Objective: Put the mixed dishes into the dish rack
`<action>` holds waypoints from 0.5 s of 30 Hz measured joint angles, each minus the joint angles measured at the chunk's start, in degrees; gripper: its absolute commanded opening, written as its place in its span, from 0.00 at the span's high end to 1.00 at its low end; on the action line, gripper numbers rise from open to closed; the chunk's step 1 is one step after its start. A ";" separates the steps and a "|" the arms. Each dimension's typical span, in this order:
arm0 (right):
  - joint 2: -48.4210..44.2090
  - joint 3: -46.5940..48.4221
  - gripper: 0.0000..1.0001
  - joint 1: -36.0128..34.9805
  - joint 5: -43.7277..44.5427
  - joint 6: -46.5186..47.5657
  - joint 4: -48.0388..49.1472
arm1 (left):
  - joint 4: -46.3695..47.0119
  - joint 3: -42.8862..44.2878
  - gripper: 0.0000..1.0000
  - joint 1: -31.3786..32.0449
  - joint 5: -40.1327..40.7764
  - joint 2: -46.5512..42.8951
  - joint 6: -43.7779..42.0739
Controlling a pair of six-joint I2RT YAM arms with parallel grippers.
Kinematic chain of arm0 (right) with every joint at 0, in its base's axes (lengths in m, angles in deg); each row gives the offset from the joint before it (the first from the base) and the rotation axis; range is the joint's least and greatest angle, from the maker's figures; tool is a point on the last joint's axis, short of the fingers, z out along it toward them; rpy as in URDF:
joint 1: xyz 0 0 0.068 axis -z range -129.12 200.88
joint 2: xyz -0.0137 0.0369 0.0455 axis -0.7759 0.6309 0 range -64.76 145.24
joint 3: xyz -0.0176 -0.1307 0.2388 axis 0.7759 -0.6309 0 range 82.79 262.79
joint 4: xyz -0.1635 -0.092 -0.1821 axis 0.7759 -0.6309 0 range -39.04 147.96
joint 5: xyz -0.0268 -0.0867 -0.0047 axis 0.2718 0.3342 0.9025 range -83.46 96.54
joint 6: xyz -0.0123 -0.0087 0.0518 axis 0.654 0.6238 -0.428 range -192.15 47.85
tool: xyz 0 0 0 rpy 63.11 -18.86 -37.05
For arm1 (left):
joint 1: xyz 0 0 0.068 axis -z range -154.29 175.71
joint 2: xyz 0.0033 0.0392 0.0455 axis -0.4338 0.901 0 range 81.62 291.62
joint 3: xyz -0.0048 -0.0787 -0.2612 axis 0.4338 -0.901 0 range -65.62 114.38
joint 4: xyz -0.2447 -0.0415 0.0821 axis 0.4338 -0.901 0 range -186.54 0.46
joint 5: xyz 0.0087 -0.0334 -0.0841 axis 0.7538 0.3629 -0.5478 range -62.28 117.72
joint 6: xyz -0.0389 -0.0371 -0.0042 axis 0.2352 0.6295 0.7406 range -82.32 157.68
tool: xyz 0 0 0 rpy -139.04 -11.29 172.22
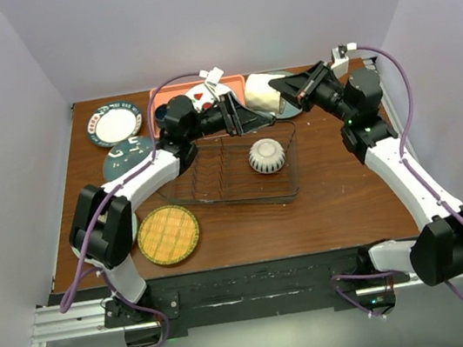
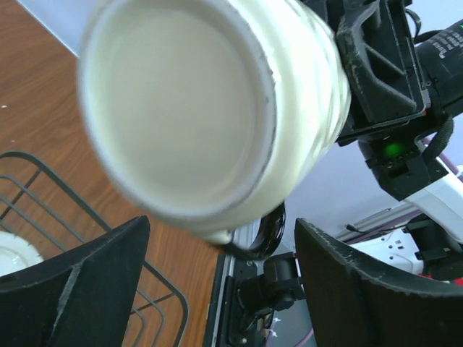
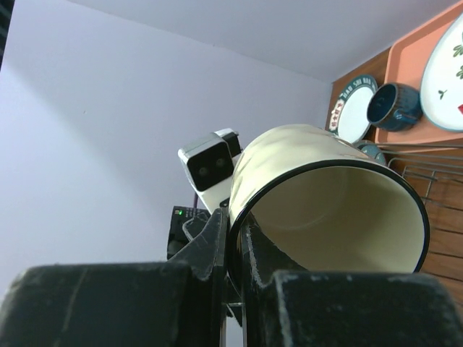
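The dark wire dish rack (image 1: 215,180) stands mid-table with a ribbed white bowl (image 1: 266,156) upside down in it. My right gripper (image 1: 291,92) is shut on the dark rim of a deep cream mug (image 1: 260,93) and holds it on its side in the air over the rack's far edge; the right wrist view shows the rim (image 3: 329,217) pinched. My left gripper (image 1: 249,119) is open right by the mug's base (image 2: 181,108), not touching it. A yellow woven plate (image 1: 169,234), a teal plate (image 1: 128,157) and a white green-rimmed plate (image 1: 114,123) lie to the left.
A salmon-pink tray (image 1: 235,82) at the back holds a white fruit-marked plate (image 3: 445,72) and a dark blue cup (image 3: 394,106). Grey walls close in on three sides. The rack's corner (image 2: 163,289) sits under my left fingers.
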 measured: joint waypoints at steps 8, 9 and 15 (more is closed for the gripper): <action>1.27 -0.07 1.00 -2.16 -0.37 -0.57 4.33 | 2.82 1.53 0.50 -0.28 -1.97 1.11 3.87; 1.27 -0.11 1.00 -2.16 -0.22 -0.59 4.83 | 3.08 1.68 0.54 -0.37 -2.16 1.11 4.44; 1.29 -0.76 1.00 -2.12 -0.50 -0.13 7.21 | 3.39 1.81 0.99 -0.74 -2.38 1.11 7.61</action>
